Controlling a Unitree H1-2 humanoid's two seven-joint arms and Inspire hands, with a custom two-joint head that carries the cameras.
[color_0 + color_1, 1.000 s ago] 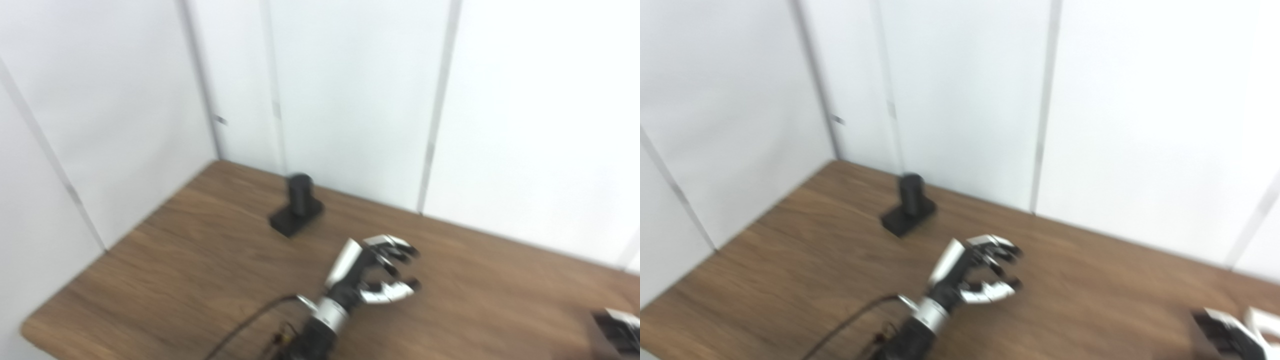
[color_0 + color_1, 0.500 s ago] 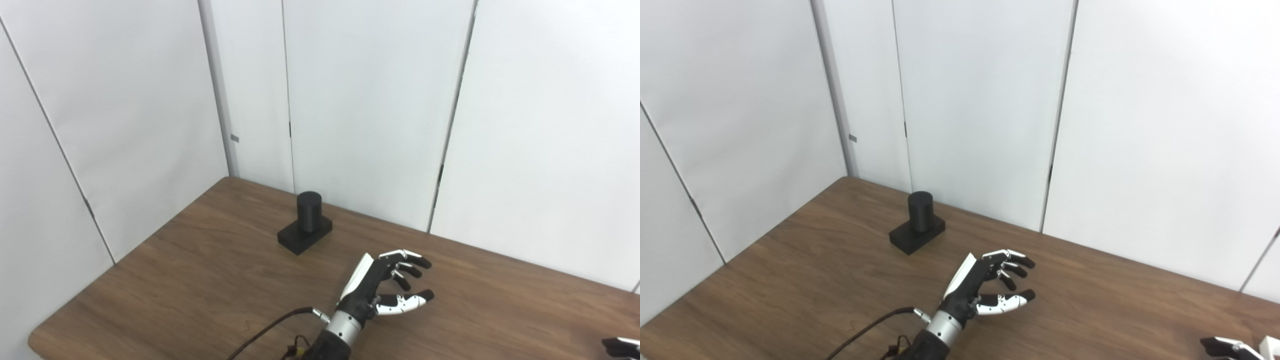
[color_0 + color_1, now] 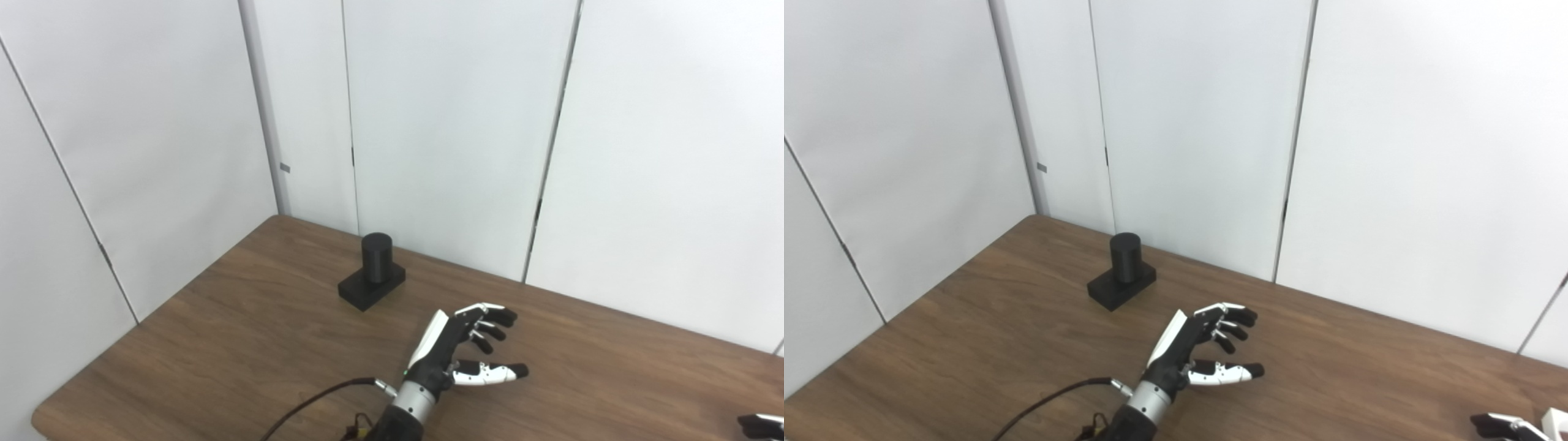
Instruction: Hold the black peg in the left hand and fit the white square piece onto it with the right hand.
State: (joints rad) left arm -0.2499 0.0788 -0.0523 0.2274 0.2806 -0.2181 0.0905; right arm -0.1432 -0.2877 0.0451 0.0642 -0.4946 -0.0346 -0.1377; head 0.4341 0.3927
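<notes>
Standing upright on its rectangular base, the peg (image 3: 375, 265) sits on the counter (image 3: 245, 343) ahead and to the left of the left hand (image 3: 456, 352), well apart. Its fingers (image 3: 490, 318) are spread, empty. The right hand (image 3: 1507, 425) barely shows; state unclear.

The peg (image 3: 375, 269) stands at the table's (image 3: 214, 343) far left, the left hand (image 3: 456, 355) nearer and to its right.

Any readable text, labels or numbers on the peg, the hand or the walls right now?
None readable.
black peg: plain black, no marking.
left hand: no lettering visible.
Small grey tag on the wall panel: too small to read.
</notes>
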